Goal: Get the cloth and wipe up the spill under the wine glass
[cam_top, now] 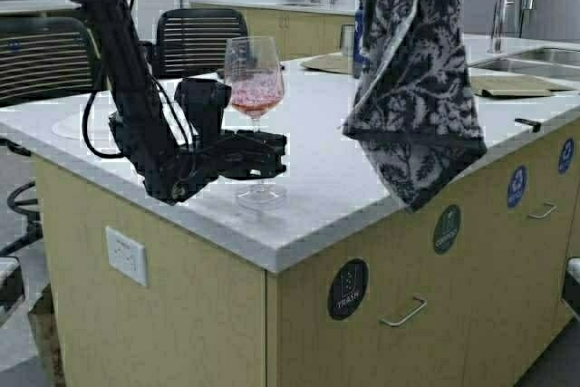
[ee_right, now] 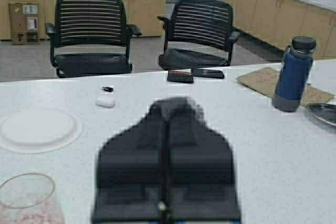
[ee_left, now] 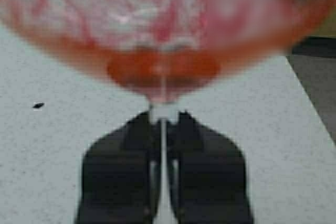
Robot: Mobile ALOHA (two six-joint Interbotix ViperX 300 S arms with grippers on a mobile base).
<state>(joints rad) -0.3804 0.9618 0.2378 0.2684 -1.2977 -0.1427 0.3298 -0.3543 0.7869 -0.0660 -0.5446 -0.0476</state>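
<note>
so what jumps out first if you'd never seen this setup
The dark floral cloth hangs in the air over the counter's right side, held up from above by the right arm. Left of it, the left claw is shut on the stem of the wine glass, whose bowl shows pinkish-red contents, near the white counter's front edge.

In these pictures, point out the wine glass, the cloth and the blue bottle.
wine glass [cam_top: 255, 88], high view, on the bowl.
cloth [cam_top: 412, 88], high view, on the middle of the hanging fabric.
blue bottle [ee_right: 292, 77], right wrist view, on its body.

Round cabinet sticker [cam_top: 348, 289] reads "TRASH"
</note>
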